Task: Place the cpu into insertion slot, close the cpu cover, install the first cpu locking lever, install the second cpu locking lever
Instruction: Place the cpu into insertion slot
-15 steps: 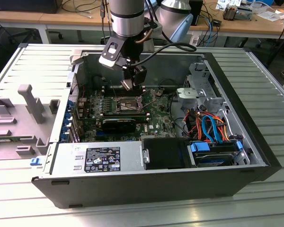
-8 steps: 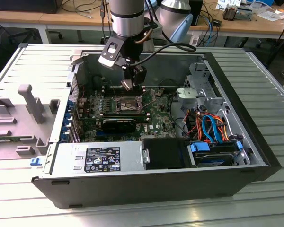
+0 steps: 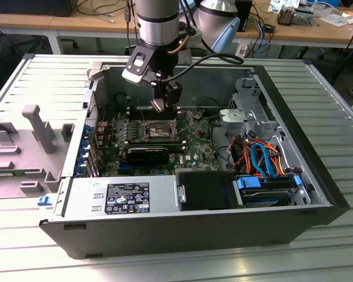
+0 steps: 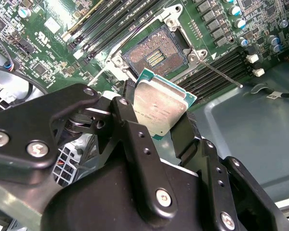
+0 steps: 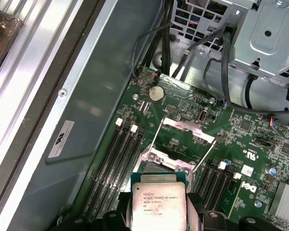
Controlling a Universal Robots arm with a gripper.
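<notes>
Black pincer (image 4: 155,115) clamps the flat, square, silver-topped cpu (image 4: 163,103) above the open, pin-gridded insertion slot (image 4: 156,53).

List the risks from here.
1. The gripper holds the cpu by two edges near the open slot; a slip or a skewed landing could damage either.
2. The lever juts out beside the slot and might snag the gripper on the way down.
</notes>
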